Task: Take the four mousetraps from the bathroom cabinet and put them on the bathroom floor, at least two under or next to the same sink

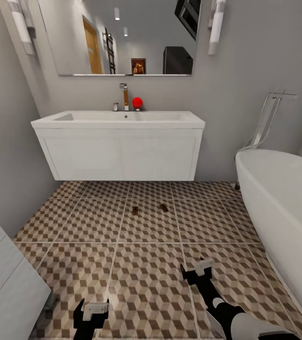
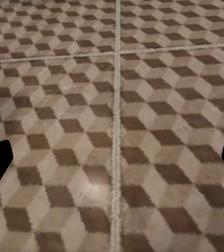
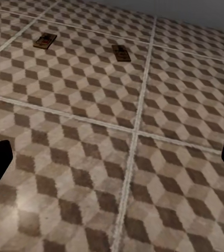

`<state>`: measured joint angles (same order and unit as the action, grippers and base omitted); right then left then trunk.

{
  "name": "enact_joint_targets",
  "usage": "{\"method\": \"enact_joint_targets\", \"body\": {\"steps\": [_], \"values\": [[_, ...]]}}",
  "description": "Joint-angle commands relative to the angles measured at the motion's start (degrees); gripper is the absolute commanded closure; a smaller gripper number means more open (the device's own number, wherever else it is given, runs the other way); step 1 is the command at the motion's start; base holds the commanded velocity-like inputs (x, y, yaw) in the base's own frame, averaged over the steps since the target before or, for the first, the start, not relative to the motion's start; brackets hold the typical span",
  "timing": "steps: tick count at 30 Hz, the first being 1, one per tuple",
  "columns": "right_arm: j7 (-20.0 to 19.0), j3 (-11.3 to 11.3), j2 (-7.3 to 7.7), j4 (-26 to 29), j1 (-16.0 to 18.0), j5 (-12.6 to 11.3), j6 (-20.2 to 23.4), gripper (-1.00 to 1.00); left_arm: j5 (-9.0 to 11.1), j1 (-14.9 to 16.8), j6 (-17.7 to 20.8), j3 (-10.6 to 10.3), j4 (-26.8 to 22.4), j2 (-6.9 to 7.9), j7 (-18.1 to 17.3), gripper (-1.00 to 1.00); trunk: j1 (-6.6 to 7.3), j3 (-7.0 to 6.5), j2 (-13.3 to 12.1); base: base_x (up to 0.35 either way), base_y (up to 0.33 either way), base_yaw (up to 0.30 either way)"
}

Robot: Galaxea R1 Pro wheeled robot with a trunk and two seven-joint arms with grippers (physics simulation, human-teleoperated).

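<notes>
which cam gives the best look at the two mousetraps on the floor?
Right wrist view: both mousetraps, one and the other, lie flat on the bathroom floor, large enough to make out boards and wire. Head view has them as small dark specks in front of the bathroom sink. Left wrist view gives floor tiles.

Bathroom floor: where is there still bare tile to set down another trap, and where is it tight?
Two mousetraps lie apart on the bathroom floor just in front of the sink. Bare tile runs between them and both open tools, left and right, and left toward the wall. Tighter along the bathtub and beside the white unit at lower left.
</notes>
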<state>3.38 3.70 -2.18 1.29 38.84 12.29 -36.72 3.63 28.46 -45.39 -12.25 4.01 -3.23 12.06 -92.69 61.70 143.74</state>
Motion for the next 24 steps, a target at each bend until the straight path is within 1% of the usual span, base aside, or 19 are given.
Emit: {"method": "enact_joint_targets", "body": {"steps": [1,6,8,12,15,20,24], "values": [[0.36,0.35,-0.01,-0.08,0.03,0.12,-0.17,-1.0,0.36,0.05,-0.29,-0.5,0.24,-0.02,0.16,-1.0,0.04,-0.18,0.0,0.0,0.0,0.0],[0.38,0.35,0.03,-0.13,-0.15,0.1,-0.33,-1.0,0.4,-0.39,-0.26,-0.5,0.28,0.12,0.16,-1.0,0.16,-1.29,-0.06,0.0,0.0,0.0],[0.33,0.3,0.1,-0.14,-1.36,0.14,-0.46,-1.0,0.39,-0.9,-0.3,-0.5,0.29,0.1,0.18,-1.0,0.22,-1.73,-0.09,0.0,0.0,0.0],[0.36,0.29,0.14,-0.15,-2.32,0.17,-0.55,-1.0,0.39,-1.23,-0.31,-0.5,0.29,-0.02,0.18,-1.0,0.32,-2.62,-0.14,0.0,0.0,0.0],[0.39,0.27,0.1,-0.15,-3.73,0.13,-0.58,-1.0,0.4,-1.39,-0.31,-0.5,0.29,-0.15,0.18,-1.0,0.4,-3.28,-0.18,0.0,0.0,0.0],[0.47,0.3,0.08,-0.15,-4.67,0.11,-0.49,-1.0,0.44,-1.46,-0.2,-0.5,0.29,-0.19,0.28,-1.0,0.53,-4.39,-0.25,0.0,0.0,0.0],[1.81,0.33,0.07,-0.15,-4.91,0.1,-0.24,-1.0,0.48,-1.47,-0.03,-0.5,0.29,-0.2,0.32,-1.0,0.53,-4.39,-0.25,0.0,0.0,0.0]]}}
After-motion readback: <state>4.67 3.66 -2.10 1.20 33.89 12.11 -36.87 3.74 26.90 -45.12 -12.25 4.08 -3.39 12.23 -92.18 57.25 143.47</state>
